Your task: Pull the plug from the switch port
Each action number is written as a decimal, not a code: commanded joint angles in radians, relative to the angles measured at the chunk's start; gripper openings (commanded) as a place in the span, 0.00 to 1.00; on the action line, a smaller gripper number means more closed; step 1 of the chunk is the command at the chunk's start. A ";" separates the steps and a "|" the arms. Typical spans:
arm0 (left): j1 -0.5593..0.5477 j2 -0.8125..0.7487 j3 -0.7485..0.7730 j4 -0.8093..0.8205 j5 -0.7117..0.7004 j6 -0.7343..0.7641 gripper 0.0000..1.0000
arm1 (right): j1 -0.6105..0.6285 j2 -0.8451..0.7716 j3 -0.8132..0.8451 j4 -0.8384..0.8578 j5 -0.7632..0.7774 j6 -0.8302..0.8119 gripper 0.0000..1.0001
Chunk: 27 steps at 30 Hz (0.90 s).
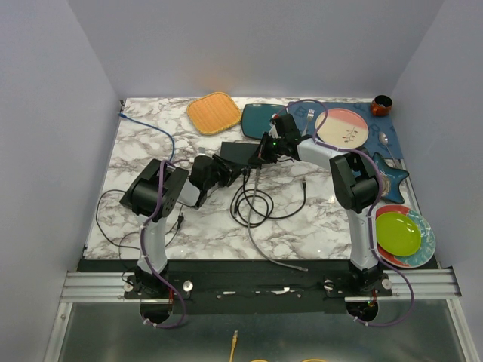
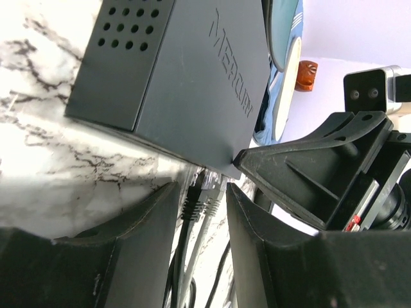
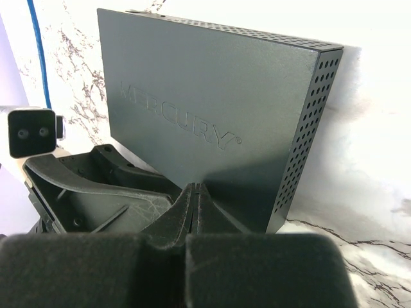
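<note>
My left gripper (image 2: 201,192) sits half-closed around black and grey plugs (image 2: 192,204) at the flat matte-black switch (image 2: 192,83), grip unclear; right gripper (image 3: 196,196) closed against it.

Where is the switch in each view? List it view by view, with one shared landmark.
Top external: switch at the centre of the marble table.
Left wrist: switch fills the upper middle, plugs at its lower edge.
Right wrist: switch fills the centre, beyond the shut fingers.
Shared landmark: the marble table, in all three.
</note>
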 commanded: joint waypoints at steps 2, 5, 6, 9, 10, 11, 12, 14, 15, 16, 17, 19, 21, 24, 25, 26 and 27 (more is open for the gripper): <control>-0.004 0.058 0.009 -0.096 -0.027 0.031 0.51 | 0.000 0.040 -0.017 -0.081 0.015 -0.015 0.01; -0.012 0.061 0.018 -0.102 -0.027 0.031 0.51 | 0.002 0.039 -0.017 -0.081 0.013 -0.015 0.01; -0.013 0.063 0.020 -0.107 -0.029 0.033 0.50 | 0.003 0.040 -0.017 -0.079 0.013 -0.013 0.01; -0.021 0.061 0.032 -0.128 -0.030 0.037 0.50 | 0.002 0.042 -0.016 -0.079 0.013 -0.013 0.01; -0.021 0.061 0.034 -0.133 -0.030 0.039 0.50 | 0.002 0.042 -0.016 -0.079 0.013 -0.013 0.01; -0.023 0.061 0.040 -0.144 -0.030 0.040 0.50 | 0.002 0.042 -0.016 -0.081 0.012 -0.013 0.01; -0.026 0.061 0.043 -0.147 -0.030 0.043 0.50 | 0.002 0.042 -0.016 -0.081 0.013 -0.013 0.01; -0.030 0.061 0.050 -0.156 -0.030 0.043 0.48 | 0.002 0.042 -0.016 -0.081 0.012 -0.013 0.01; -0.032 0.063 0.051 -0.158 -0.029 0.045 0.48 | 0.002 0.042 -0.016 -0.079 0.013 -0.013 0.01; -0.035 0.063 0.052 -0.158 -0.032 0.045 0.47 | 0.002 0.040 -0.017 -0.081 0.012 -0.013 0.01; -0.035 0.063 0.057 -0.167 -0.030 0.048 0.45 | 0.000 0.040 -0.017 -0.081 0.012 -0.013 0.01; -0.035 0.061 0.061 -0.176 -0.030 0.048 0.43 | 0.003 0.040 -0.017 -0.081 0.012 -0.015 0.01; -0.035 0.063 0.070 -0.190 -0.024 0.049 0.40 | 0.000 0.040 -0.017 -0.079 0.012 -0.015 0.01; -0.033 0.067 0.077 -0.197 -0.021 0.037 0.37 | 0.003 0.040 -0.019 -0.079 0.012 -0.013 0.01; -0.035 0.067 0.078 -0.200 -0.021 0.039 0.36 | 0.002 0.040 -0.019 -0.079 0.010 -0.013 0.01; -0.035 0.067 0.080 -0.204 -0.021 0.037 0.33 | 0.002 0.039 -0.020 -0.081 0.010 -0.015 0.01; -0.035 0.067 0.081 -0.207 -0.021 0.037 0.32 | 0.002 0.039 -0.022 -0.079 0.010 -0.015 0.01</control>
